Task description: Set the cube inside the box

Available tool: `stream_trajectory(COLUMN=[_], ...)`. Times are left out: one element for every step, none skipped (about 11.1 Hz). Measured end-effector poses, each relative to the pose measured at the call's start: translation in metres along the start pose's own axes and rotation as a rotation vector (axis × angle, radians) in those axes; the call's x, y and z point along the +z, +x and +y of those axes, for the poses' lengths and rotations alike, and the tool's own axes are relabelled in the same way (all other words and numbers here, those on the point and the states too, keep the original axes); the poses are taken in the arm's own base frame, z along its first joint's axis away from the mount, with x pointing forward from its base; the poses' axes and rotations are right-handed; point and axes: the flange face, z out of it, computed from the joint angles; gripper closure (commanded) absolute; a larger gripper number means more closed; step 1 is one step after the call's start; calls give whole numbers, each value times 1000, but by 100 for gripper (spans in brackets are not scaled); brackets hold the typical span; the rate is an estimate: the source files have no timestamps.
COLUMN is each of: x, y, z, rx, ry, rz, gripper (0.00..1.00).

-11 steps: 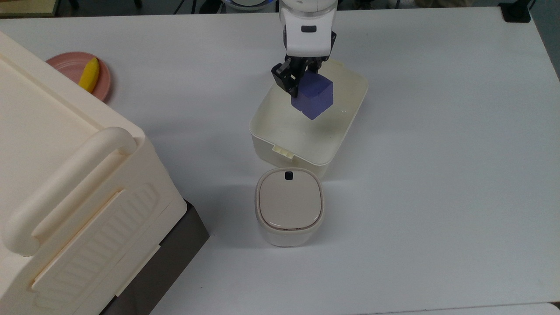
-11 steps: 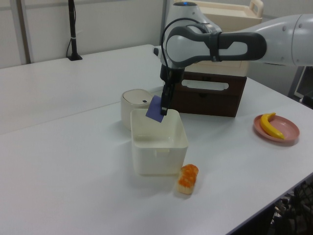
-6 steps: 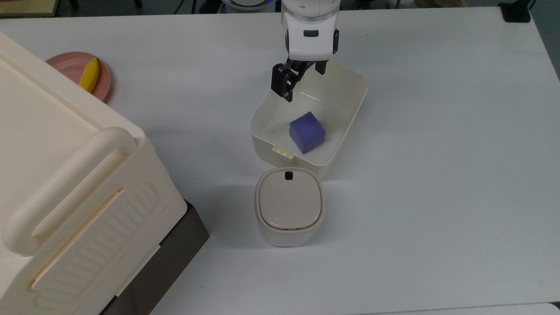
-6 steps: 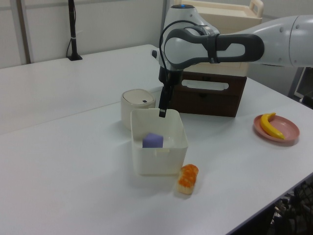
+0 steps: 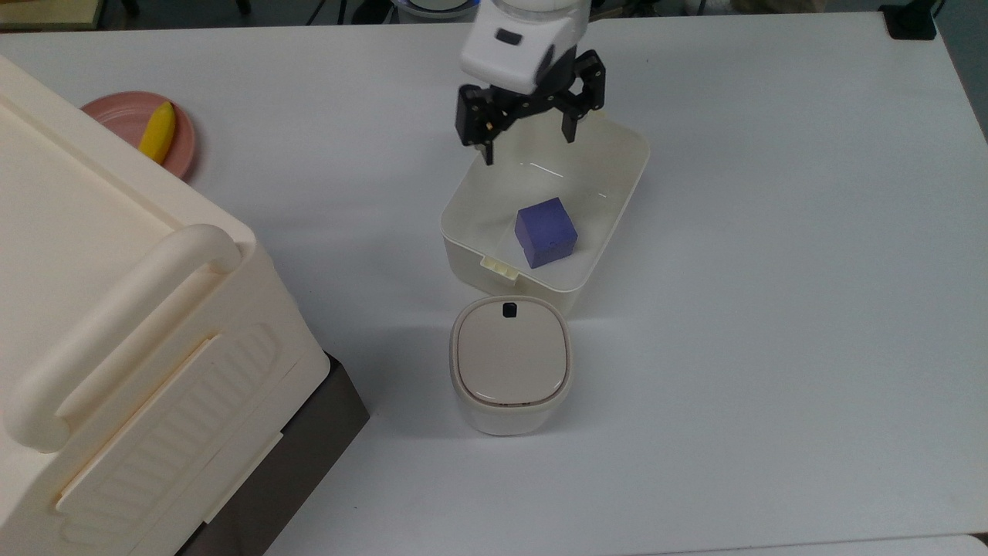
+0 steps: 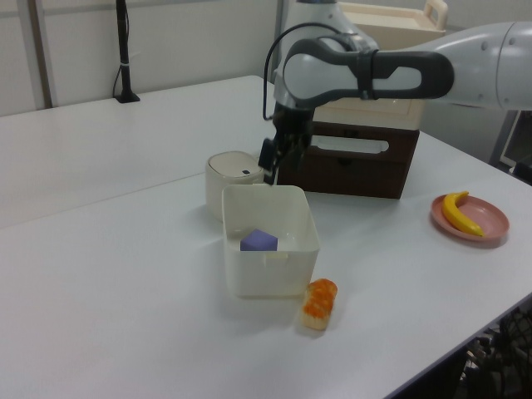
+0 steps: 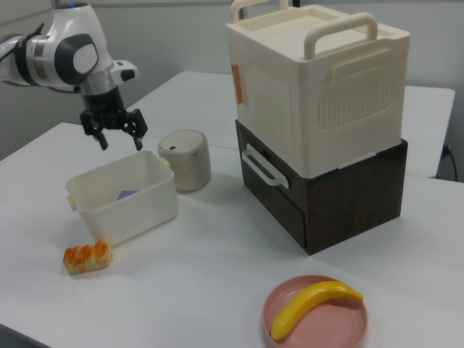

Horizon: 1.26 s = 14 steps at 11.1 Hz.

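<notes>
The cube point(image 5: 546, 232) lies on the floor of the box point(image 5: 617, 224), loose, touching nothing but the glossy bottom; a second ago it hung between the fingers above the box, half a second ago it had dropped inside, and now it sits turned very slightly from where it landed; in the left view I see its purple top point(image 6: 259, 241) through the open mouth of the box point(image 6: 270, 287), and in the right view just a sliver of purple point(image 7: 127, 194) behind the box wall point(image 7: 130, 210).

The hand point(image 5: 531, 133) is released, jaws spread wide and holding nothing; since the drop it has risen and twisted, and I see it above the far rim of the box in the top view, off the cube; the left view puts the hand point(image 6: 274, 165) above the rim next to the small lidded bin point(image 6: 233, 170); the right view shows the hand point(image 7: 114, 130) spread above the box.

I judge the task done: cube in, hand free; what I have left is to pull the arm back without clipping the rim.

Around it on the table point(image 5: 772, 309): the lidded bin point(image 5: 510, 363) just beside the box, the large ribbed case point(image 5: 116, 347) and the pink plate with banana point(image 5: 158, 131) well apart; an orange food piece point(image 6: 319, 303) lies against the box's outer wall in the left view.
</notes>
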Motion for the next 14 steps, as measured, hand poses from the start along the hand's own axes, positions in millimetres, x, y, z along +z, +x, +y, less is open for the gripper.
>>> stream_trajectory(x=[-13,-31,-55,-82,-105,-123,-135,-140,-141,-140,-138,-137,-136,-135], y=[-1,-6,-18,-34,-48,-59,-68,-74,-75,-73,-70,-67,-65,-65], z=[21,51,81,106,125,135,140,143,143,138,130,122,118,116], rx=[156,293,384,446,487,513,537,549,552,544,529,515,505,493], ry=[-18,-31,-39,-45,-49,-54,-57,-58,-56,-52,-49,-48,-47,-46], rz=[25,44,45,38,39,52,58,54,50,47,45,43,41,39], gripper=[0,0,0,0,0,0,0,0,0,0,0,0,0,0])
